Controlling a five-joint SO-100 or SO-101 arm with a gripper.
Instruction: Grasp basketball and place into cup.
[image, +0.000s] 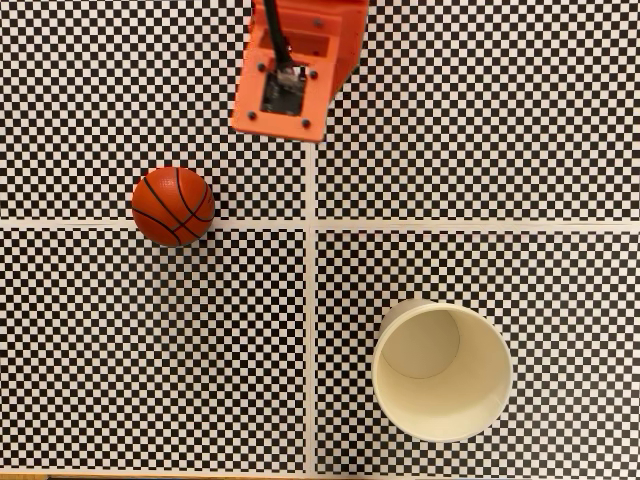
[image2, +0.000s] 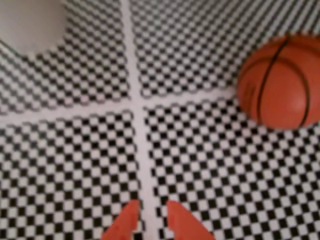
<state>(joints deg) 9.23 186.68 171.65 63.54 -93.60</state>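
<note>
Orange plastic arm (image: 295, 70) with dark screws, a black cable, and two pointed orange tool (image2: 151, 212) tips.

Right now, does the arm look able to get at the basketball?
Probably yes. The basketball sits alone on the checkered mat, well apart from the cup. In the wrist view nothing lies between the gripper and the ball, which is off to the right.

in the fixed view the basketball (image: 173, 206) lies left of centre on the table (image: 560, 120), well apart from the cup (image: 443, 372) near the bottom edge; the arm (image: 295, 65) sits at the top edge.
</note>
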